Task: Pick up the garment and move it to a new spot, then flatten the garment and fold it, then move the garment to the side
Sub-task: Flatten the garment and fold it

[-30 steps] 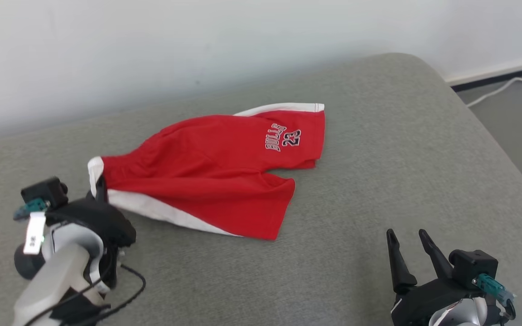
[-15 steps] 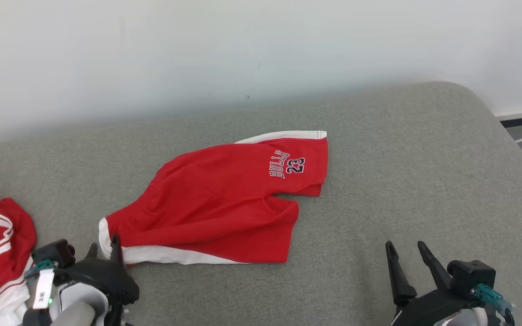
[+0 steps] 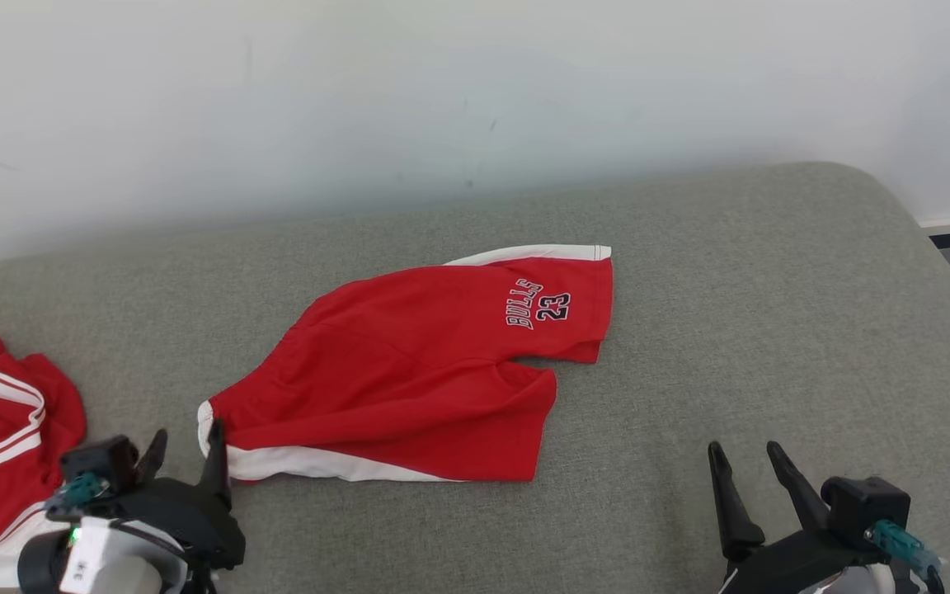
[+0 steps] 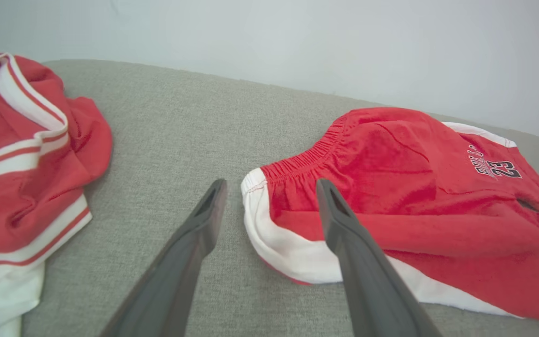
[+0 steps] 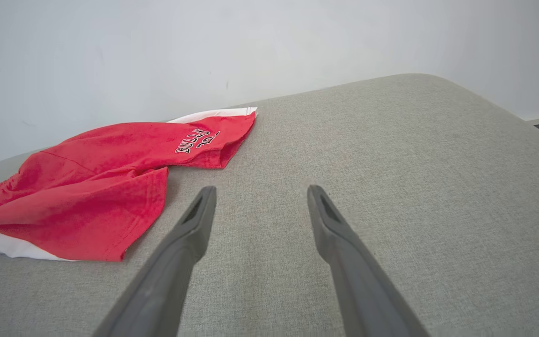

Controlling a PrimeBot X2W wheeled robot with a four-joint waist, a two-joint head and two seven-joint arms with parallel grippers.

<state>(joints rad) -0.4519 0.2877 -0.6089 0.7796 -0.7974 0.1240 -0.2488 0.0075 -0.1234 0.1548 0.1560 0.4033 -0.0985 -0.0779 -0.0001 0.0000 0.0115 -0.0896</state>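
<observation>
Red shorts (image 3: pixel 409 371) on gry cushion (image 3: pixel 731 330)

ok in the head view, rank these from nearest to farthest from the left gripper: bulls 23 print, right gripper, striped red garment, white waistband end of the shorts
From the left gripper:
1. White waistband end, right at its fingertips.
2. Striped red garment, just to its left.
3. BULLS 23 print, on the far leg, up and to the right.
4. Right gripper, at the lower right corner.
</observation>
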